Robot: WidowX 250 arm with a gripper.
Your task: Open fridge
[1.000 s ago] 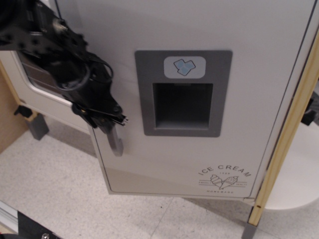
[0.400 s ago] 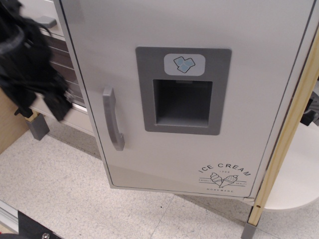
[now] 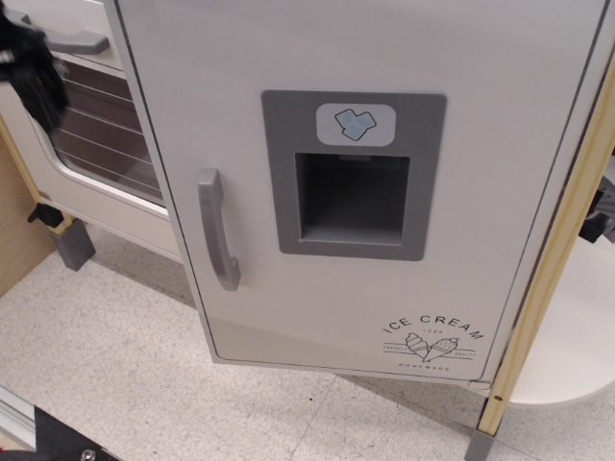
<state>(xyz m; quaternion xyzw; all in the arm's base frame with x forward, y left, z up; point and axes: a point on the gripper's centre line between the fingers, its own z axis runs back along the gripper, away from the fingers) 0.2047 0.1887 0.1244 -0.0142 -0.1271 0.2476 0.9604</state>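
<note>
The fridge door (image 3: 384,58) is a large white panel with a grey recessed ice dispenser (image 3: 352,177), an ice-cube icon and an "ICE CREAM" print (image 3: 434,342). Its grey vertical bar handle (image 3: 218,229) sits near the left edge and is free. The door's left edge stands out in front of the oven beside it, so it looks swung ajar. My gripper (image 3: 31,67) is a blurred black shape at the upper left edge, well left of the handle and touching nothing I can see. Its jaws are too blurred to read.
A white oven door (image 3: 91,125) with a wire-rack window and a horizontal grey handle (image 3: 82,41) stands left of the fridge. A light wooden post (image 3: 543,279) runs down the right side. A white rounded surface (image 3: 577,336) lies at the right. Speckled floor lies below.
My gripper was on the fridge handle a second ago; it let go and pulled away up and to the left. The handle is now uncovered. The door's left edge has shifted slightly.
</note>
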